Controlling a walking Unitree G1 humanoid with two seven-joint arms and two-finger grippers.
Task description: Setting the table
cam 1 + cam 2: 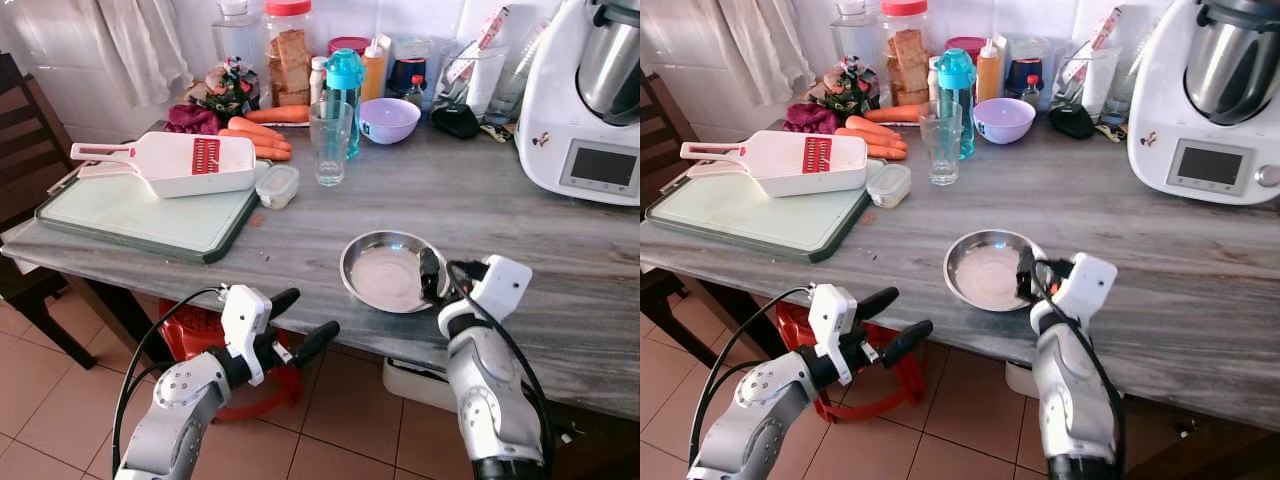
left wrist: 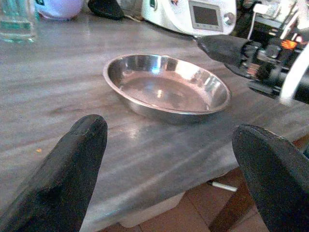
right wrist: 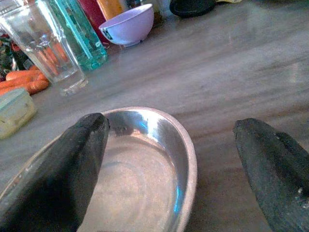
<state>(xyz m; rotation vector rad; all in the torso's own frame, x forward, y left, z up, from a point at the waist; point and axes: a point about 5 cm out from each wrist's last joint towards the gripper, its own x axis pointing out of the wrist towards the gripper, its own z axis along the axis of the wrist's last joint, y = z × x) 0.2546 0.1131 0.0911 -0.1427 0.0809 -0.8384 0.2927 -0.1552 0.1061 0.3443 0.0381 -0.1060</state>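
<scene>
Steel plate [image 1: 390, 270] sits near the table's [image 1: 560, 290] front edge. Right gripper [image 1: 436, 277] is at its right rim, fingers spread, one over the bowl and one outside the rim, straddling it. Right arm is nearer. Left gripper [image 1: 300, 320] hovers by the edge, spread, plate ahead to its right.

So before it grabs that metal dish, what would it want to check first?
1. Right gripper at the steel dish: ok, its fingers straddle the near right rim.
2. Fingers open: ok, spread wide in the right wrist view.
3. Dish empty: ok, nothing inside.
4. Dish flat on the table: ok, though close to the front edge.
5. Space around it: ok, the glass stands well away.
6. Left gripper out of the way: ok, open, by the table edge.
</scene>
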